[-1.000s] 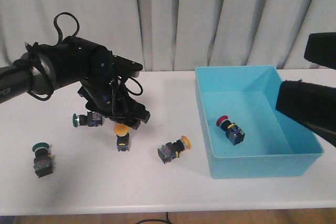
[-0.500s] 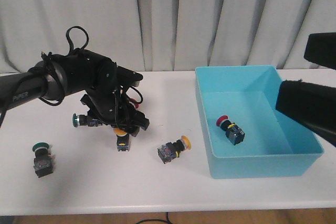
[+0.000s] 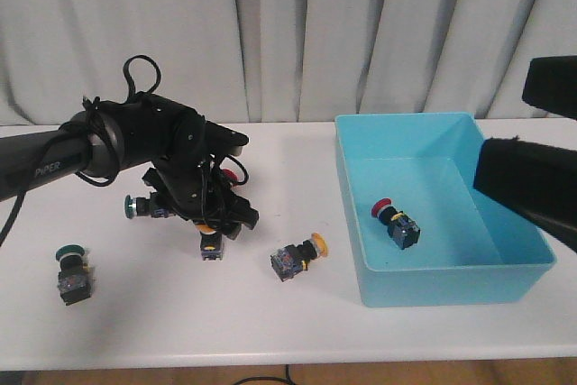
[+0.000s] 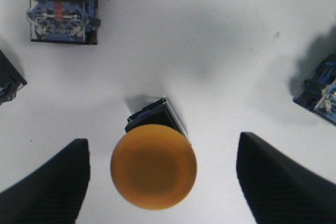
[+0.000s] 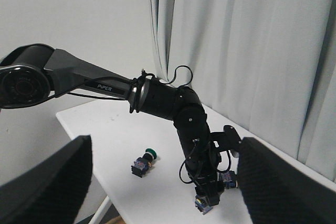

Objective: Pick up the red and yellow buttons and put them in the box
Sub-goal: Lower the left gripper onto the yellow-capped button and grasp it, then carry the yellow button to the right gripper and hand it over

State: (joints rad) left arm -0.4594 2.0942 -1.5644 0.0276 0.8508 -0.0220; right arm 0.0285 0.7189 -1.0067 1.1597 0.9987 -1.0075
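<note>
A yellow button (image 4: 153, 174) stands upright on the white table, cap up, between my left gripper's (image 4: 160, 145) two open fingers, with gaps on both sides. In the front view this gripper (image 3: 216, 221) is low over that button (image 3: 209, 246) and hides most of its cap. A second yellow button (image 3: 297, 259) lies on its side to the right; it also shows in the left wrist view (image 4: 63, 9). A red button (image 3: 395, 220) lies inside the turquoise box (image 3: 451, 281). My right gripper (image 5: 163, 150) is open and empty, high up at the right, away from the buttons.
Two green-capped buttons sit at the left: one (image 3: 140, 206) just behind the left gripper, one (image 3: 70, 274) near the front left. The box's near wall stands close to the right of the lying yellow button. Grey curtains hang behind the table.
My left gripper has come down and shifted slightly right, so its open fingers now straddle the upright yellow button. The buttons and the right arm have not moved.
</note>
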